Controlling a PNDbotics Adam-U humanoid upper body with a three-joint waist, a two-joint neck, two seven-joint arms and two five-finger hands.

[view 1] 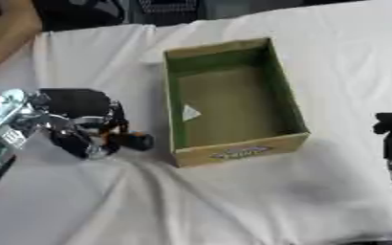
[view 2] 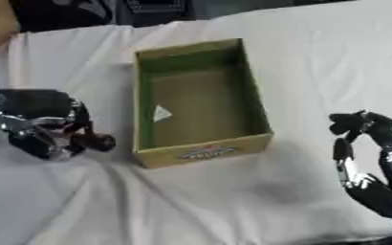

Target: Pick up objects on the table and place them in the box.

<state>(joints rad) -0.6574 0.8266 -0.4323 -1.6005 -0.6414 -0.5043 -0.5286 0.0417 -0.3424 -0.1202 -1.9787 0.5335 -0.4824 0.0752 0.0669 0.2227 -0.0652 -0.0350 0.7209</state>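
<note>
A white-clothed counter (view 1: pixel 233 201) bears an open box (view 1: pixel 233 103). The left hand (view 1: pixel 86 127), curled, contents unclear, should be lifted over the rim; the right hand (view 2: pixel 371 158) rests relaxed.

Open cardboard box (view 2: pixel 201 100) sits on the white-clothed desk (view 2: pixel 233 201), left hand (view 2: pixel 45 127) curled just beside its left wall, right hand (view 2: pixel 363 158) well apart at right.

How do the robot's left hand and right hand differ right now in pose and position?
The left hand is held low over the white cloth just left of the green box, fingers curled; whether it holds something cannot be told. The right hand stands near the right edge, well apart from the box, fingers pointing up and holding nothing. Both are black with silver parts, and both are outside the box.
</note>
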